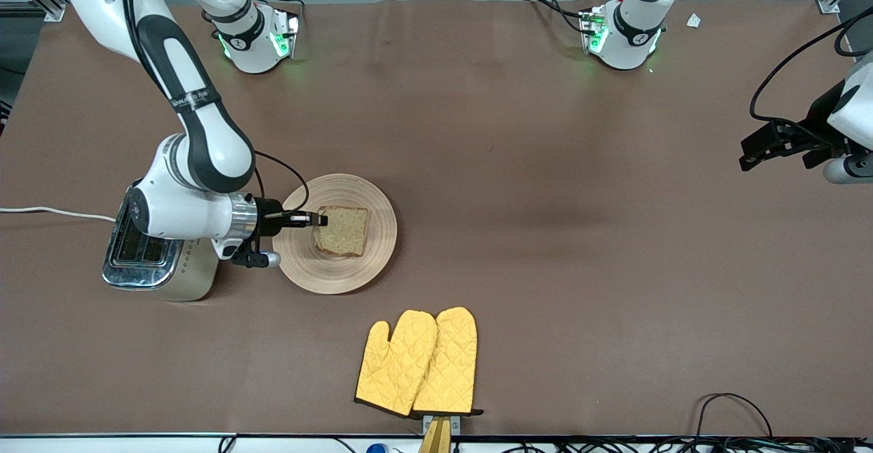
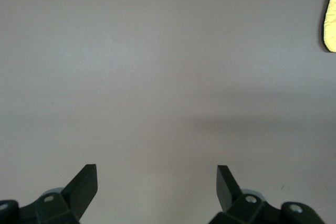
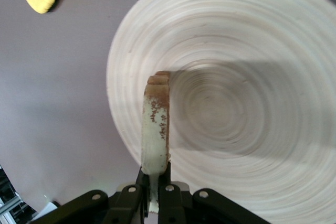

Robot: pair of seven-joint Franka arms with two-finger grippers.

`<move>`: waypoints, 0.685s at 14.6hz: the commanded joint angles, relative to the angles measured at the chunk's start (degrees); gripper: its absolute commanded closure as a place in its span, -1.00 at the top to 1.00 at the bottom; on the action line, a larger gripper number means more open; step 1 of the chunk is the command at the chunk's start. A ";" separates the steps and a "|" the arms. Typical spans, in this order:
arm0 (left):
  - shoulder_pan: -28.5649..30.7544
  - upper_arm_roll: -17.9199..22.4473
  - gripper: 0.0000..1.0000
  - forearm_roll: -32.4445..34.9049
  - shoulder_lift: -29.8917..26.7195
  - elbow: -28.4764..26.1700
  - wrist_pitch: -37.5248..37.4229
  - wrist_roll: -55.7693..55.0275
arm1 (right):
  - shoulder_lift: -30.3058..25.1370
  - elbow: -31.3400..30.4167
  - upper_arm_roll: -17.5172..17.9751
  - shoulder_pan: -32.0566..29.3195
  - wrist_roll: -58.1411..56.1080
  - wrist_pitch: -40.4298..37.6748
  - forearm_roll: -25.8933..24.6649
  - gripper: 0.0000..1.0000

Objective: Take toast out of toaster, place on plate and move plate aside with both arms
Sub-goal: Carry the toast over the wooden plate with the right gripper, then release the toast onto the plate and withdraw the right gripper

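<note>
The toast [image 1: 342,230] is a brown wholegrain slice held over the round beige wooden plate [image 1: 368,262]. My right gripper [image 1: 315,220] is shut on the toast's edge, above the plate. In the right wrist view the toast [image 3: 156,129] shows edge-on between the fingers, with the plate [image 3: 252,103] below it. My left gripper [image 1: 777,146] is open and empty, up over the bare table at the left arm's end. In the left wrist view its fingertips [image 2: 86,179] stand wide apart over brown tabletop.
A chrome toaster [image 1: 150,255] stands beside the plate toward the right arm's end, under the right arm's wrist. A pair of yellow oven mitts [image 1: 419,363] lies nearer the front camera than the plate. Cables lie along the table's front edge.
</note>
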 commanded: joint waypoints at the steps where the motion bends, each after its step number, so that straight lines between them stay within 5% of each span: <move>1: 0.06 -0.12 1.00 0.03 0.28 0.66 -0.10 -0.32 | 0.50 -2.36 0.18 -3.69 -7.82 0.06 1.85 -0.99; 10: 0.15 -0.21 1.00 -1.72 0.45 0.05 -0.80 0.38 | 0.42 -4.30 -0.09 -7.92 -10.92 -1.79 -4.20 -0.93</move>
